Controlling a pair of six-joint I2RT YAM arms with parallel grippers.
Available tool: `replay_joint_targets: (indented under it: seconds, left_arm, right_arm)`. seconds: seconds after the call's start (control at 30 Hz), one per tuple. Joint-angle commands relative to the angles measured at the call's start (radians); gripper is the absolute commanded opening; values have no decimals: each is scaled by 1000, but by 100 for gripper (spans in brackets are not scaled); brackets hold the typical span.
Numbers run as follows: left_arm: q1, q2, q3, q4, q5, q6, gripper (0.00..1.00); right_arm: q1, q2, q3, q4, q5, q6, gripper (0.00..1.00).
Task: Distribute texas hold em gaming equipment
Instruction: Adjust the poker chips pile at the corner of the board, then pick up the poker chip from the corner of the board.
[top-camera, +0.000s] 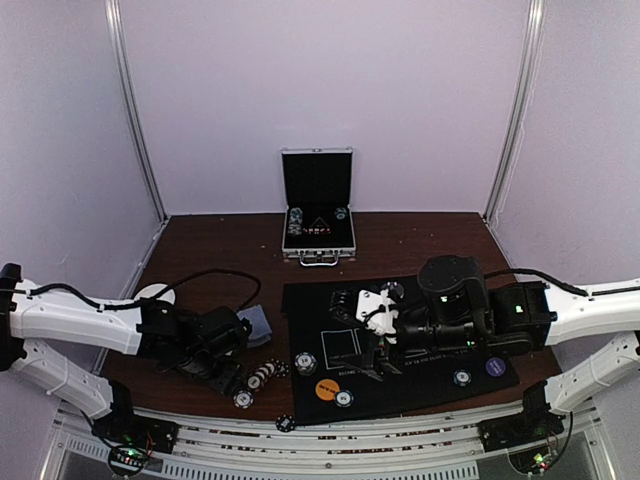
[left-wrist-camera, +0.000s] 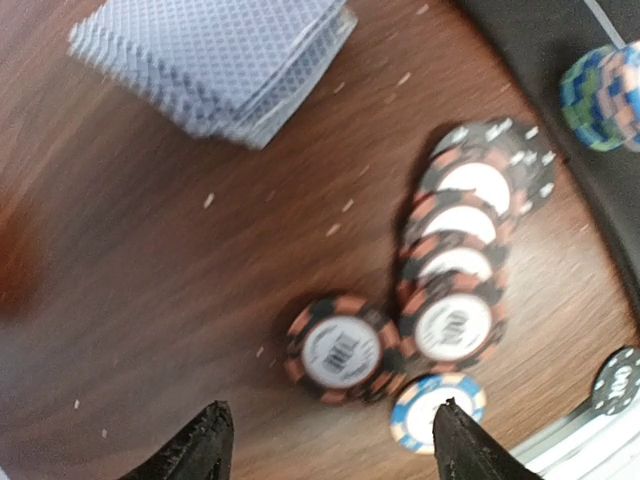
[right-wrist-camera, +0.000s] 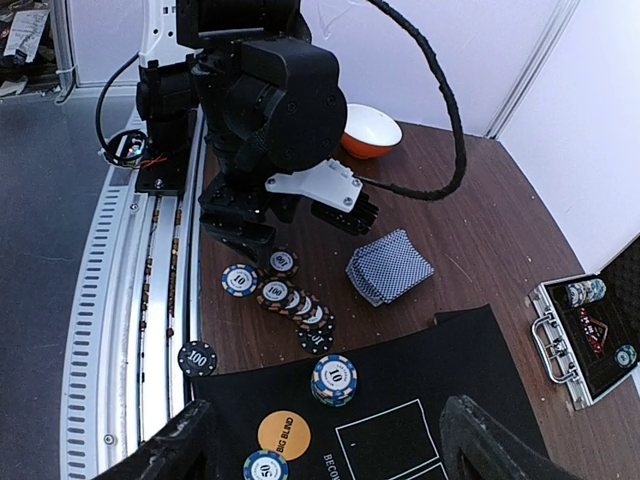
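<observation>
Over the fanned brown chips, left pincer hangs spread, seemingly empty; right pincer likewise spread.

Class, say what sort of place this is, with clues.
Probably a robot lab booth staged for poker: plain white walls, a wooden table, a black mat, chips and cards.

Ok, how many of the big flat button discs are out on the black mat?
3: an orange disc near the mat's front edge, a purple disc at its right end, and a whitish disc near its back edge. The right arm may hide more.
</observation>
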Motion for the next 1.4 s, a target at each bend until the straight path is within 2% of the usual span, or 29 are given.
replay_joint_targets:
  seconds: [0.0,0.07,0.17,0.33,0.5,0.6,0.7,0.77,0.87,1.03,1.27,1.37]
  left_arm:
    - [4,4,28,-97,12,-45,75]
    - [5,23,19,-86,40,-32,80]
    - [7,59,19,-64,26,-28,80]
    - [13,56,35,-34,27,-35,68]
    - [-9,-55,36,8,74,-115,67]
    - [-63,-39,24,19,120,-189,71]
    - [-159,41,77,-20,77,-221,76]
    - [-231,96,146,-12,39,-176,76]
    - [-301,150,217,66,43,-2,74]
    - [-303,201,169,163,134,179,73]
    - [-303,290,187,221,123,284,75]
    - [-293,301,159,243,165,291,77]
  right_arm:
    - [0,-1,22,-16,-17,10,79]
    - [1,-3,21,-17,-18,9,79]
    - [0,-6,15,-12,-20,12,79]
    - [0,-11,16,-20,-17,16,79]
    - [0,-11,11,-29,-16,18,80]
    - [0,-6,11,-20,-16,21,79]
    - [1,-1,10,-13,-18,22,80]
    - [0,6,11,-18,-24,28,79]
    - [0,12,15,-29,-28,37,79]
    - [0,-4,7,-21,-29,42,79]
    - [1,-17,-4,-17,-35,50,79]
    - [1,-20,-1,-28,-35,53,79]
